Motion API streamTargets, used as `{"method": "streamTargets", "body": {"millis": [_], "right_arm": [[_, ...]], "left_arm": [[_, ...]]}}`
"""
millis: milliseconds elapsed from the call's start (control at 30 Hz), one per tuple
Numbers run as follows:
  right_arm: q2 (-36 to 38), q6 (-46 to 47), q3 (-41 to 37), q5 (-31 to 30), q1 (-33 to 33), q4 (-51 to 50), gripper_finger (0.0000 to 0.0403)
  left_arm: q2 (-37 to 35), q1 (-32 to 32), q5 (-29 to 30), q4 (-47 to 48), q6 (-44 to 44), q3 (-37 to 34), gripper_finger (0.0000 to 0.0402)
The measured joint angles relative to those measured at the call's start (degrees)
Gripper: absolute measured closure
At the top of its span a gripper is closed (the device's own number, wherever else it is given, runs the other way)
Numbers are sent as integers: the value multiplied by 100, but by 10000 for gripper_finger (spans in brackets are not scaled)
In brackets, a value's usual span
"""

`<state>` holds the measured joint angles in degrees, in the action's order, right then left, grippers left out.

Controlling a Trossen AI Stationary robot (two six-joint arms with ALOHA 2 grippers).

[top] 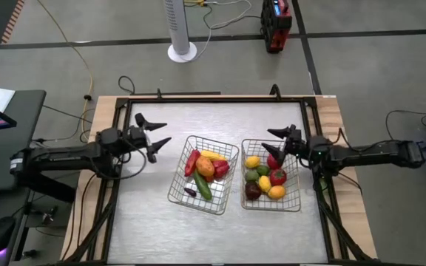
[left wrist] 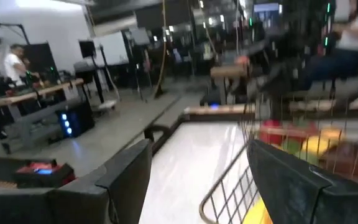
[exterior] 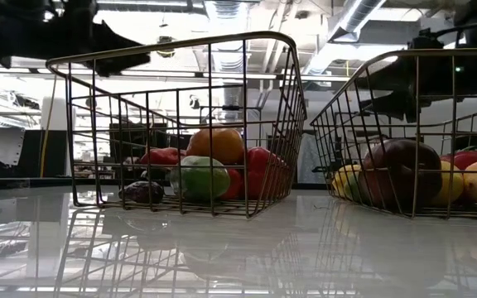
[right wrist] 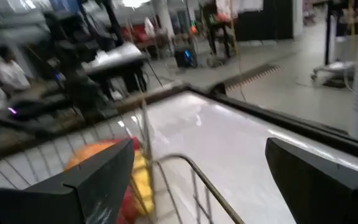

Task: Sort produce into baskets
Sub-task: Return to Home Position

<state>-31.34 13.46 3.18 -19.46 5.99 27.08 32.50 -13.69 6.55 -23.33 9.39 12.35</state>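
Note:
Two silver wire baskets stand side by side mid-table. The left basket (top: 176,193) holds red peppers, an orange piece, a yellow piece, a green cucumber and a dark plum. The right basket (top: 296,203) holds lemons, limes, red apples and a dark plum. My left gripper (top: 156,133) is open and empty, above the table just left of the left basket. My right gripper (top: 275,140) is open and empty over the right basket's far left corner. In the low view the left basket (exterior: 180,124) and the right basket (exterior: 421,132) rest on the table by their bases.
A raised black frame (top: 213,97) runs round the white table top. Bare table lies in front of the baskets and behind them. A person (left wrist: 11,62) stands in the room beyond the table. A white post base (top: 182,50) and a red device (top: 276,22) stand on the floor.

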Motion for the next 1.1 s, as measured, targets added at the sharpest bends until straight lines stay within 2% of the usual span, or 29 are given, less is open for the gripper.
{"method": "streamTargets", "body": {"millis": [100, 200, 400, 567, 733, 833, 967, 1100], "right_arm": [[102, 10, -159, -18, -108, 366, 14], [313, 9, -246, -22, -149, 294, 14], [1015, -177, -249, -33, -146, 106, 14], [1632, -272, -245, -56, -146, -334, 14], [2187, 38, -245, -153, -148, -1155, 14], [2504, 178, -245, -245, -148, -1717, 14], [2894, 242, -239, -774, -146, -2248, 14], [3124, 162, -225, -995, -135, -2299, 14]], "left_arm": [[-473, 0, 5, 11, -282, -138, 149], [-800, 0, 25, 46, -500, -317, 149], [-1079, 0, 56, 156, -941, -399, 149], [-1072, 0, 34, 442, -1651, -401, 149], [-1279, 0, 227, 752, -1740, -307, 149], [-1662, 0, 438, 1031, -1743, -169, 149], [-2323, 0, 381, 1332, -1772, -161, 149], [-3046, 0, 389, 2014, -1824, -161, 149]]}}
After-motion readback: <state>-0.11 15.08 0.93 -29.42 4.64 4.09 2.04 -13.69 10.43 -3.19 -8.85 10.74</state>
